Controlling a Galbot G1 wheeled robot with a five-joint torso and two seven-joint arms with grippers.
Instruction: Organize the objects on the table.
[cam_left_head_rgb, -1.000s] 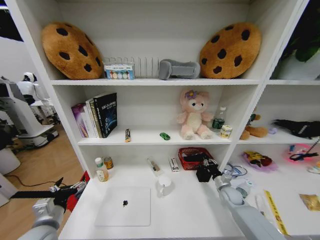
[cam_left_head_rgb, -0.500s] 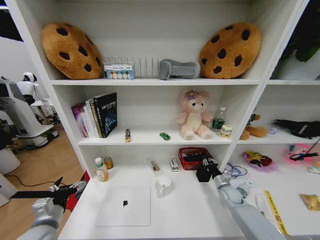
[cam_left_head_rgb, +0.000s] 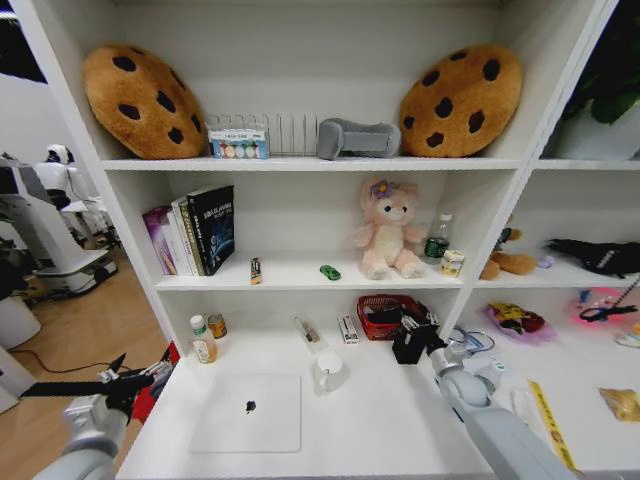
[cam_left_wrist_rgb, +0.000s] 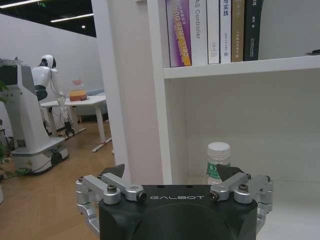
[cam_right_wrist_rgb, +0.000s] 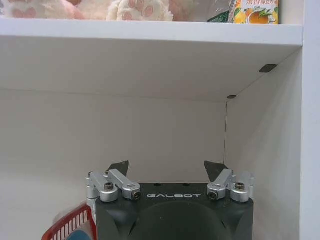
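The silver laptop (cam_left_head_rgb: 245, 412) lies closed on the white table (cam_left_head_rgb: 380, 430), with a white mug (cam_left_head_rgb: 327, 372) just behind its right corner. A tiny green toy car (cam_left_head_rgb: 329, 272) sits on the shelf above. My right gripper (cam_left_head_rgb: 408, 338) hovers at the right edge of a red basket (cam_left_head_rgb: 385, 315), under that shelf. In the right wrist view the gripper (cam_right_wrist_rgb: 167, 167) is open and holds nothing, facing the back wall. My left gripper (cam_left_head_rgb: 115, 378) hangs off the table's left end. In the left wrist view it (cam_left_wrist_rgb: 172, 171) is open and points at a white-capped bottle (cam_left_wrist_rgb: 218, 160).
A bottle (cam_left_head_rgb: 203, 340) and a small tin (cam_left_head_rgb: 217, 325) stand at the back left of the table. Books (cam_left_head_rgb: 195, 230), a pink plush (cam_left_head_rgb: 388, 230), a green bottle (cam_left_head_rgb: 436, 238) and a can (cam_left_head_rgb: 452, 262) fill the shelf above. Cables and clutter (cam_left_head_rgb: 480, 365) lie to the right.
The right gripper has edged slightly up and back beside the red basket. The left arm and the objects have not moved.
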